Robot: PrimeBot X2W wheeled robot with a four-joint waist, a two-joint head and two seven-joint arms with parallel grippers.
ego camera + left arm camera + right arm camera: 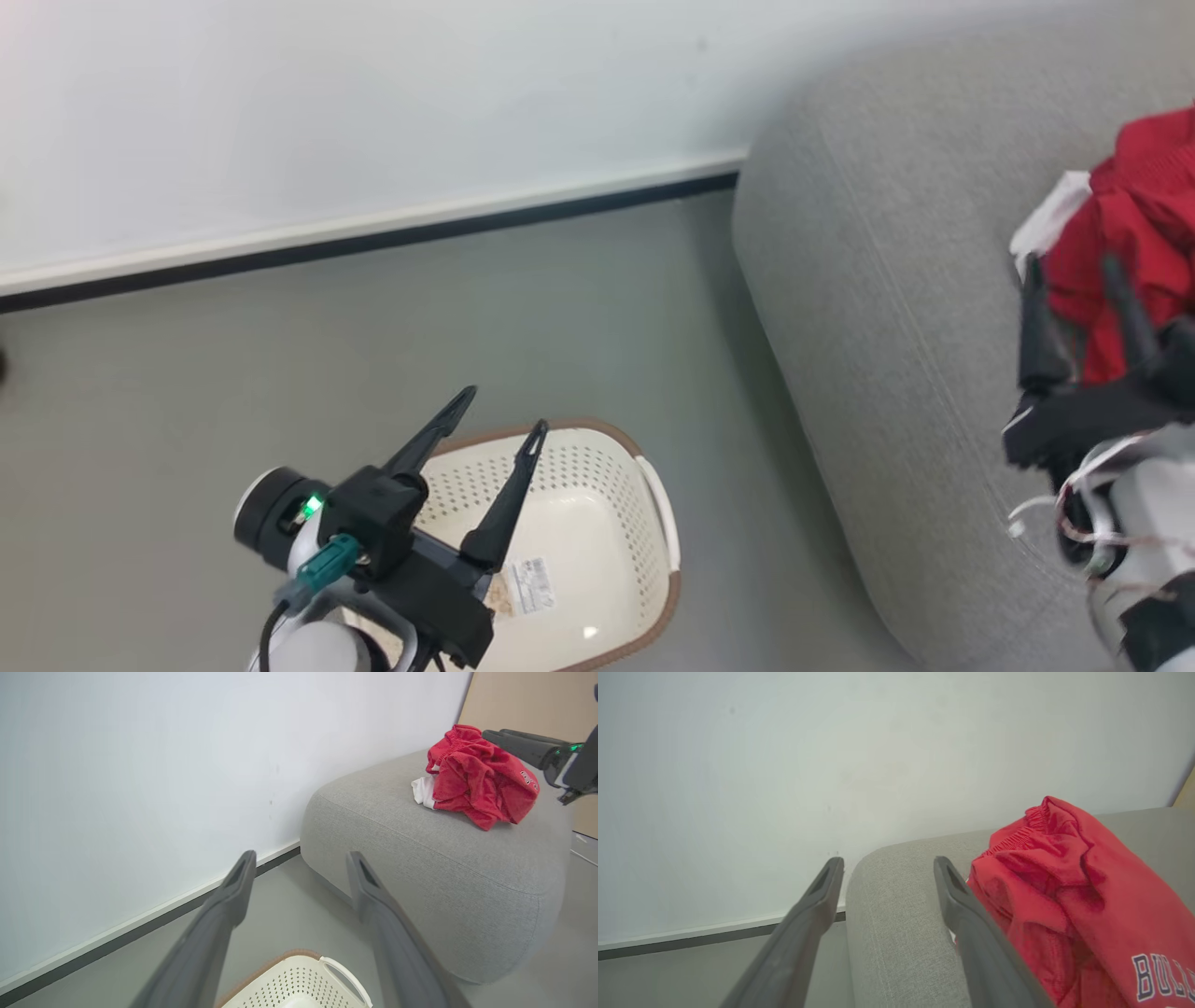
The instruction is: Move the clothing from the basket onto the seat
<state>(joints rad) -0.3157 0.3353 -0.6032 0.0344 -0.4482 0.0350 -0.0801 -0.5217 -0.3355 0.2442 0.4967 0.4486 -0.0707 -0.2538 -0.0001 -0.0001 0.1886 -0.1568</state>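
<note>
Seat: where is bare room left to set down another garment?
Bare: the stretch of grey seat between its rounded corner by the wall and the red clothing. Crowded: the far end, where the pile lies with the right gripper beside it.

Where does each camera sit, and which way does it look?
Head view: from the head, down at floor, basket and seat; left gripper low left, right gripper at right by the clothing.
Left wrist view: above the basket, toward wall and seat; own fingers.
Right wrist view: over the seat, toward the wall; own fingers.
Shared: all three show seat and clothing.
</note>
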